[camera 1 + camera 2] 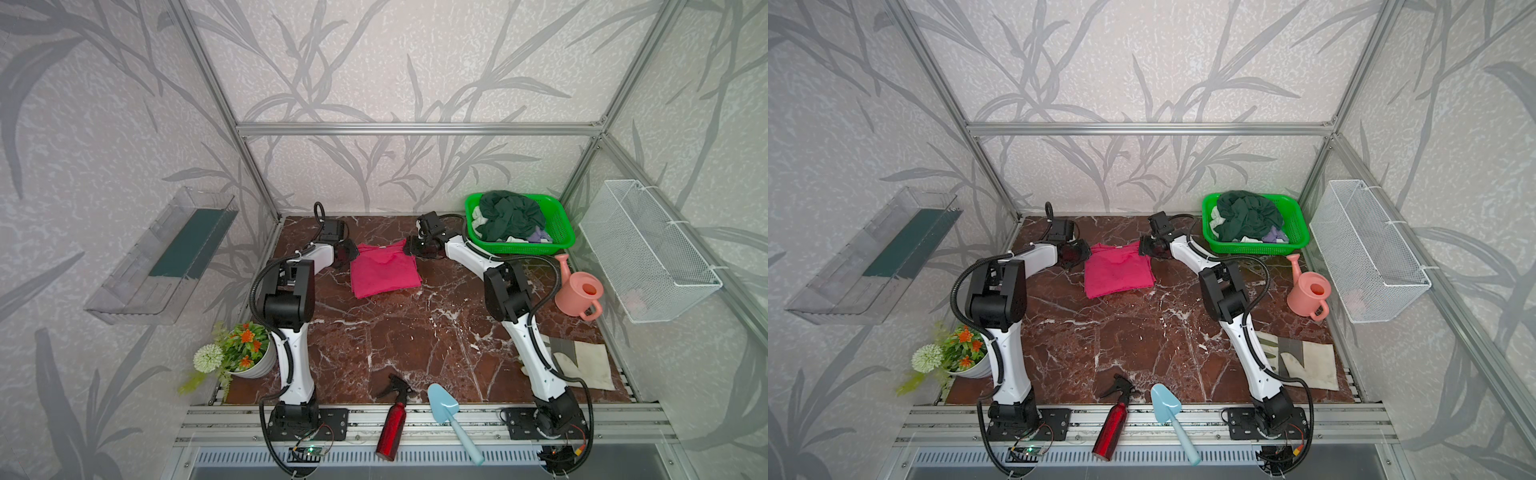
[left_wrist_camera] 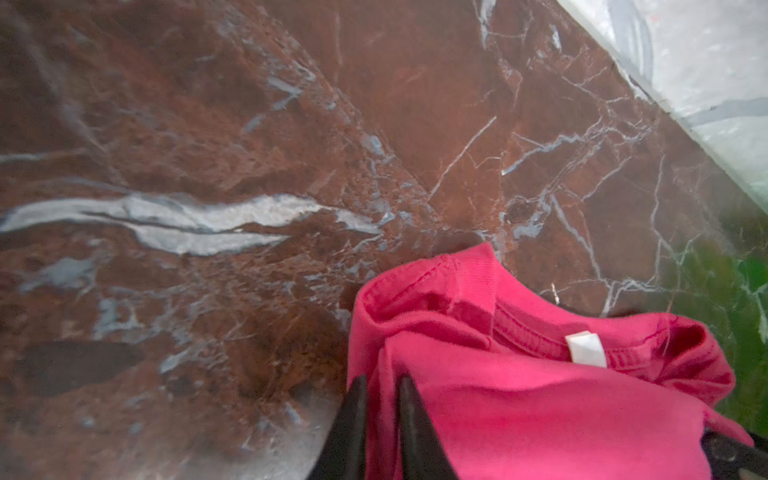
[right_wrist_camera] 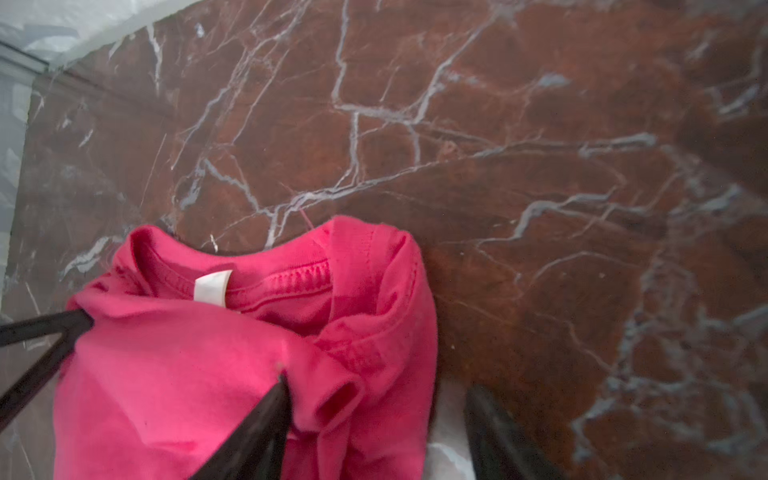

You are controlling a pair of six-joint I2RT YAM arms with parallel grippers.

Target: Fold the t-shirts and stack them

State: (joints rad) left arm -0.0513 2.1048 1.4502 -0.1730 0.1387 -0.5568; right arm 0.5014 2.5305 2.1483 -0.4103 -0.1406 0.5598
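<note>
The pink tee [image 1: 384, 270] lies folded near the green basket [image 1: 528, 249], its collar end level with the basket's front wall and its long axis running away toward my bases. My right gripper [image 3: 379, 382], jaws wide apart, sits at the collar corner nearer the basket. My left gripper [image 2: 382, 380] is at the farther corner, jaws nearly together over a cloth edge; pinching or not, I cannot tell. Only the wrist views show the neck label [image 2: 586, 349] up close.
</note>
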